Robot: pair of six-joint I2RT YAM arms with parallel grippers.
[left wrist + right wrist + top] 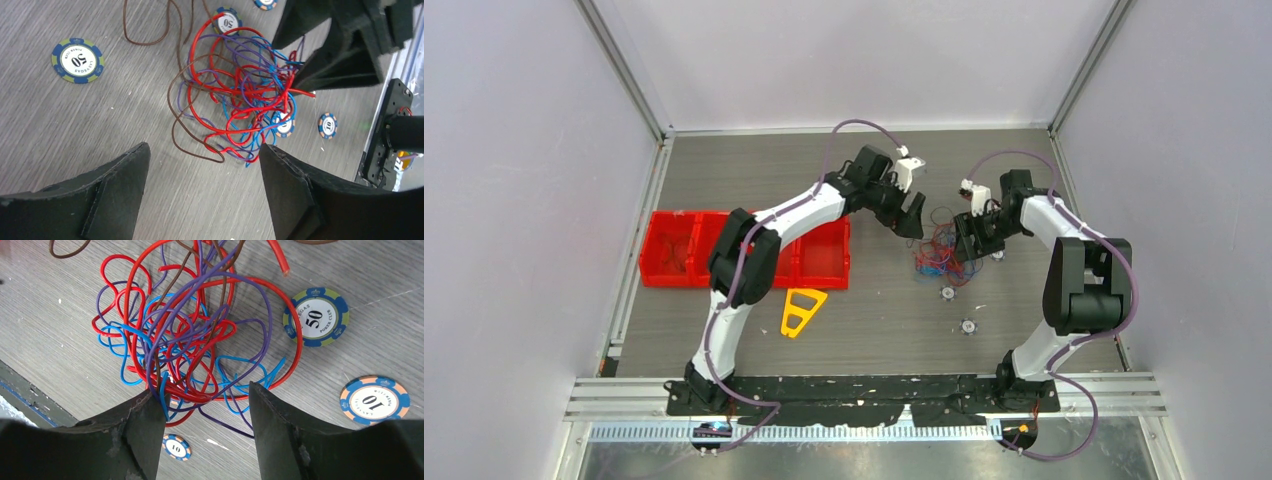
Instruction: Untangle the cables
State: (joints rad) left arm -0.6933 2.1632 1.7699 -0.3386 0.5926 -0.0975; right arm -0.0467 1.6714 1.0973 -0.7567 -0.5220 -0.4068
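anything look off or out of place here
Poker chips lie scattered on the table around the cables, which is odd for a cable job. One chip sits partly under the tangle, with strands crossing over it. Nothing looks spilled or damaged.

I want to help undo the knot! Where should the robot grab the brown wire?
I'd grab the brown wire on its loop lying alone on the table, away from the red and blue tangle. Nothing crosses it there, so the open left gripper can come straight down from above.
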